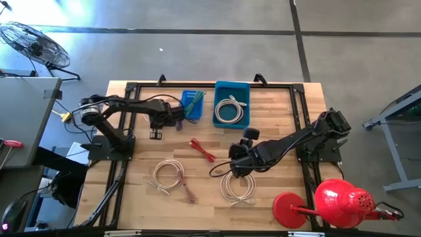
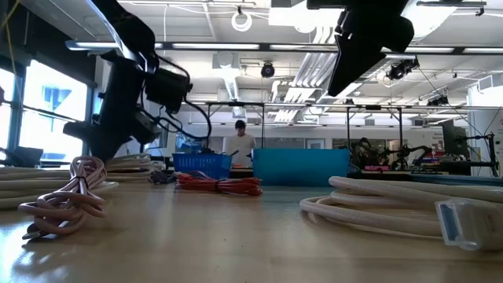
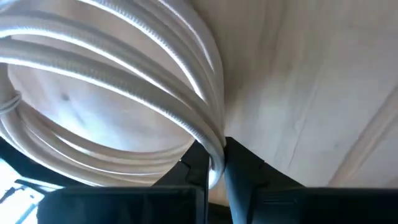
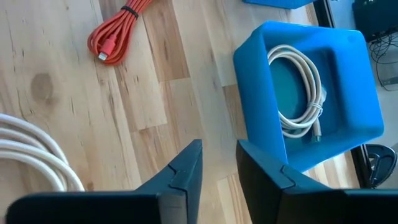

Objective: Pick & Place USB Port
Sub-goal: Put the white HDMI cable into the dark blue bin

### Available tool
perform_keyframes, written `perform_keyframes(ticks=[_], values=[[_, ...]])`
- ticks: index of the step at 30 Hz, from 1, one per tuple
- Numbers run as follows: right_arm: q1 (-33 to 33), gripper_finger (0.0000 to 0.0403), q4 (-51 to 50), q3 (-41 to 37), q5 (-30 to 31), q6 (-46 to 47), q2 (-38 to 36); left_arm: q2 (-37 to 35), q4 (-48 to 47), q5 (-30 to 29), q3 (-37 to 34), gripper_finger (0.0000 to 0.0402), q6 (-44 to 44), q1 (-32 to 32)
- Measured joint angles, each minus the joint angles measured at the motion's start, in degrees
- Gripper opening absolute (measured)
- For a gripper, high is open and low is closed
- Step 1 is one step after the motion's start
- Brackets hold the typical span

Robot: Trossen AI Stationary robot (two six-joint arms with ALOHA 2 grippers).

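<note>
The right gripper point(image 4: 219, 155) hangs well above the wooden table point(image 4: 155, 93) near its middle. Its two dark fingers stand apart with bare wood showing between them and nothing in their grasp. In the high view it sits just at the far edge of a white cable coil point(image 1: 240, 187), which lies flat on the table at the near side. The right wrist view shows a few strands of that coil just beside the fingers, not between them. A bundled red cable point(image 4: 115, 34) lies on the wood a little ahead of this gripper. The blue bin point(image 4: 367, 106) stands off to one side near the table's far edge, with another coiled white cable point(image 4: 311, 74) resting inside it. A blue basket point(image 1: 191, 102) stands just to the left of the bin, and a pale pinkish coil point(image 1: 168, 176) lies on the near left part of the table, well apart from the right gripper. The left gripper point(image 3: 216, 168) is seen close up in its own wrist view. Its fingers are closed narrowly on one strand of a looped white cable point(image 3: 124, 81), which lies against the wood right in front of it. In the high view the left arm reaches toward the blue basket, and which cable it holds cannot be told from there.
</note>
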Motion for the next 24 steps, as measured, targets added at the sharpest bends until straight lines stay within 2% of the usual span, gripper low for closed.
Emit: perform_keyframes(ticks=[5, 7, 14, 21, 24], values=[[0.0, 0.0066, 0.0, 0.0, 0.6, 0.0, 0.0, -5.0, -1.9, -2.5, 0.7, 0.0019, -2.0, -2.5], [0.0, 0.0060, 0.0, 0.0, 0.8, -0.1, 0.0, -7.2, -5.1, -3.9, 2.1, 0.0008, -3.7, -3.6], [0.0, 0.0054, 2.3, 0.0, 0.8, -0.3, 0.0, -16.2, -16.2, -9.2, 8.7, 0.0008, -11.9, -9.9], [0.0, 0.0096, 9.1, 0.0, -1.3, -5.4, 0.0, -27.9, -16.5, -9.5, 13.5, 0.0008, -16.8, -19.0], [0.0, 0.0126, 12.7, 0.0, -1.3, -8.6, 0.0, -33.7, -11.9, -9.4, 13.5, 0.0008, -17.9, -23.7]])
